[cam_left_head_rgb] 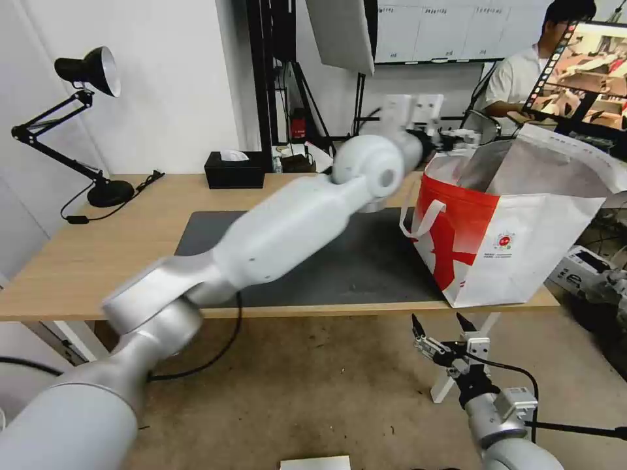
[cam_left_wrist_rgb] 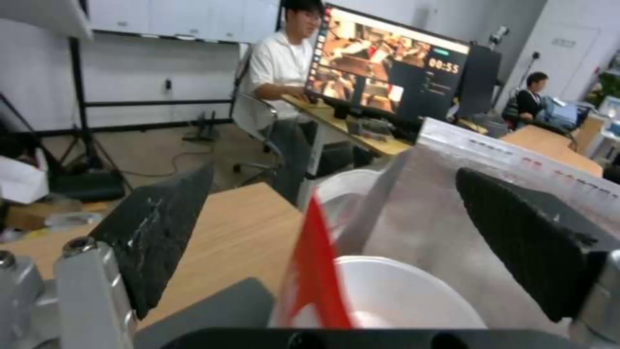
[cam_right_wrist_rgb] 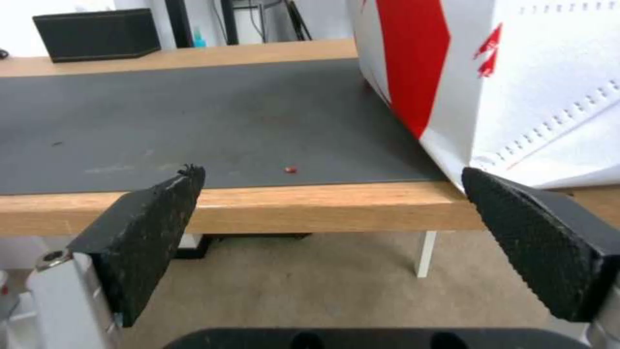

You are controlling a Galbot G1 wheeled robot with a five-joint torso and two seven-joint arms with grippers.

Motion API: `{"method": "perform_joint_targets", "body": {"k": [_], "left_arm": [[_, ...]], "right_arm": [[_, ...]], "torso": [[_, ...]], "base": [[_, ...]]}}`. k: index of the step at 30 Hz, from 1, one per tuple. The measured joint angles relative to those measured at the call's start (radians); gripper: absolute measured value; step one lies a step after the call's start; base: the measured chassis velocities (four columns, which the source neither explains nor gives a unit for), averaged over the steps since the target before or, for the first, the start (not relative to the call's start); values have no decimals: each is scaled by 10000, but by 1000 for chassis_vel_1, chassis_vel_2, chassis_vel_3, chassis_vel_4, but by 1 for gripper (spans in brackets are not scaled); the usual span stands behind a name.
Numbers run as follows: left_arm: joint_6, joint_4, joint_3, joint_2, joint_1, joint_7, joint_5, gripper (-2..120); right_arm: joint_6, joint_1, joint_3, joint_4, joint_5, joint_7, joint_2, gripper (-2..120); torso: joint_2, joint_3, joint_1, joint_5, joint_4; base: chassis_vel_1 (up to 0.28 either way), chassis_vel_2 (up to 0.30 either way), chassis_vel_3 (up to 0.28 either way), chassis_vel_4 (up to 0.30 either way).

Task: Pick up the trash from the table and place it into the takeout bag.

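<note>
Our left arm reaches across the table (cam_left_head_rgb: 85, 254) with the left gripper (cam_left_wrist_rgb: 336, 228) at the open mouth of the bag (cam_left_head_rgb: 522, 241), which stands on the right end of the desk, partly on the grey mat (cam_right_wrist_rgb: 193, 116). Seen from the left wrist, its fingers (cam_left_wrist_rgb: 162, 232) are spread wide and hold nothing, with a white bowl (cam_left_wrist_rgb: 400, 295) just beyond them inside the foil lining, beside the bag's red edge. Our right gripper (cam_left_head_rgb: 444, 333) is held level in front of the table's front edge, near the bag's lower corner, its pads (cam_right_wrist_rgb: 148, 232) likewise wide apart and empty. A small red scrap (cam_right_wrist_rgb: 290, 169) lies on the mat near the front edge. A black tissue box (cam_left_head_rgb: 234, 170) sits at the table's back.
</note>
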Motion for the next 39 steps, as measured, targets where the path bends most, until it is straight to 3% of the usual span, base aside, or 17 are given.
{"method": "perform_joint_targets", "body": {"k": [9, 13, 23, 26, 29, 34, 37, 39], "left_arm": [[-26, -1593, -671, 1309, 1105, 47, 79, 100], [-25, -1946, -881, 1626, 1473, 81, 105, 100], [-301, -3210, -2036, 3009, 3232, 1121, 1041, 100], [-368, -3618, -2595, 3473, 3932, 1570, 1349, 100], [-681, -4020, -3362, 4045, 5036, 2441, 1816, 100], [-1061, -4407, -4301, 4473, 6294, 3359, 2118, 100], [-1614, -4644, -4949, 4781, 7228, 3900, 2457, 100], [-2396, -4851, -5474, 5031, 8197, 4468, 3124, 100]], "right_arm": [[0, 0, 0, 0, 0, 0, 0, 100], [0, 0, 0, 0, 0, 0, 0, 100], [0, 0, 0, 0, 0, 0, 0, 100], [0, -1, 1, 0, 0, 1, 0, 100], [0, 0, 1, 0, 0, -1, 0, 100], [0, 0, 1, 0, 0, -1, 0, 100], [0, 0, 0, 0, 0, -1, 0, 100], [0, 0, -1, 0, 0, 0, 0, 100]], "torso": [[0, -1, 0, 0, -6], [1, -1, -1, 2, -8], [0, -1, 0, 2, -7], [1, -2, 0, 5, -9], [0, -1, -1, 2, -6], [-1, -2, -1, 2, -8], [-1, -2, -1, 1, -6], [-1, -2, -1, 4, -7]], "base": [[0, 0, 0, 0], [0, 0, 0, 0], [0, 0, 0, 0], [0, 0, 0, 0], [0, 0, 0, 0], [0, 0, 0, 0], [0, 0, 0, 0], [0, 0, 0, 0]]}}
